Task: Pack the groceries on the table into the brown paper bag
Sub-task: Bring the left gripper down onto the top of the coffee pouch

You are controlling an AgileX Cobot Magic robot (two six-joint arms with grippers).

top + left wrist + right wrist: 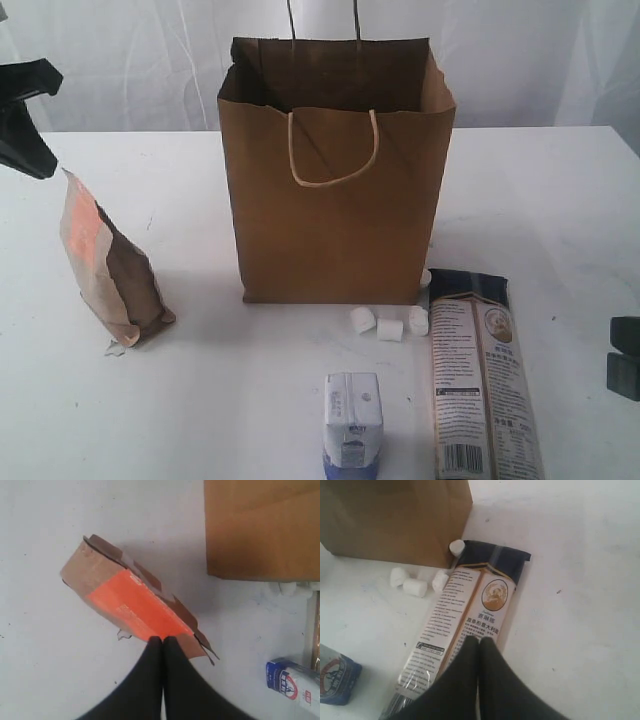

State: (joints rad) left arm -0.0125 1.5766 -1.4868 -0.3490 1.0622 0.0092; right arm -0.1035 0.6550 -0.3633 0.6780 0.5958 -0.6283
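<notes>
The brown paper bag (335, 190) stands upright and open at the middle back of the table (560, 200). A brown-orange pouch (110, 265) stands to its left. Several white marshmallows (388, 323) lie at the bag's front right corner. A long dark-topped packet (483, 375) lies flat to the right, and a small white-blue carton (352, 418) sits near the front edge. My left gripper (162, 639) hovers shut above the pouch (135, 605), holding nothing. My right gripper (480, 640) hangs shut and empty to the right of the packet (465, 625).
The bag's cream cord handle (333, 160) droops over its front face. A white curtain (520, 60) backs the table. In the exterior view, dark parts of the left arm (25, 115) show at the left edge and of the right arm (624, 358) at the right edge.
</notes>
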